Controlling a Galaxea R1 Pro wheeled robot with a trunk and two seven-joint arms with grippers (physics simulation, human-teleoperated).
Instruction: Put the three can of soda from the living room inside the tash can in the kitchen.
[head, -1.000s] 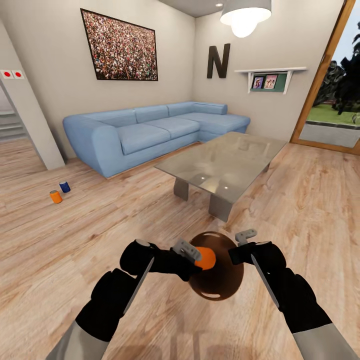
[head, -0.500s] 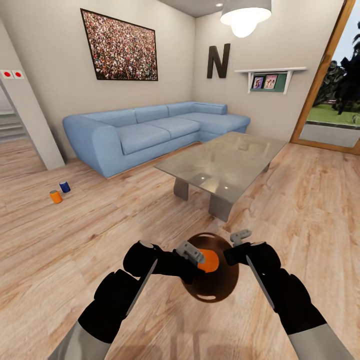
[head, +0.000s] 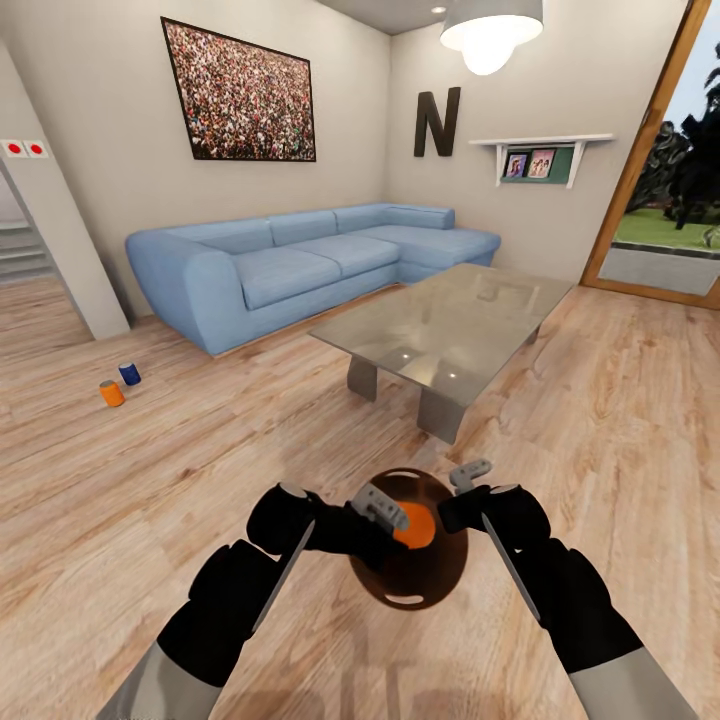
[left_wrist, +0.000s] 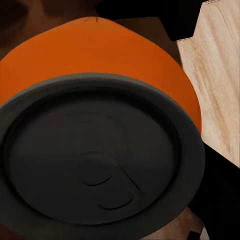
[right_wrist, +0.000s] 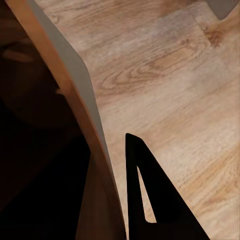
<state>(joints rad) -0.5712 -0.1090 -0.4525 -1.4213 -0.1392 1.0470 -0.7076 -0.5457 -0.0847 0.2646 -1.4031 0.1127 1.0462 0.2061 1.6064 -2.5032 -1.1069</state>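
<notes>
My left gripper (head: 398, 520) is shut on a bright orange soda can (head: 416, 526) and holds it over the mouth of the copper-brown trash can (head: 405, 580). In the left wrist view the can's dark top (left_wrist: 95, 160) sits close to the camera, with the bin's dark inside (left_wrist: 25, 15) behind it. My right gripper (head: 463, 488) is shut on the bin's far right rim (right_wrist: 75, 95), and one black finger (right_wrist: 150, 200) lies outside the wall. A second orange can (head: 111, 393) and a dark blue can (head: 130, 374) stand on the floor at the far left.
This is the living room. A light-blue corner sofa (head: 300, 260) runs along the back walls, and a glass-topped low table (head: 450, 325) stands just beyond the bin. A wall corner (head: 70, 270) and stairs are at the left, an open doorway (head: 660, 230) at the right.
The right gripper and the trash can have shifted left and slightly toward me, so the bin's mouth now lies more fully under the orange can. The left gripper has barely moved.
</notes>
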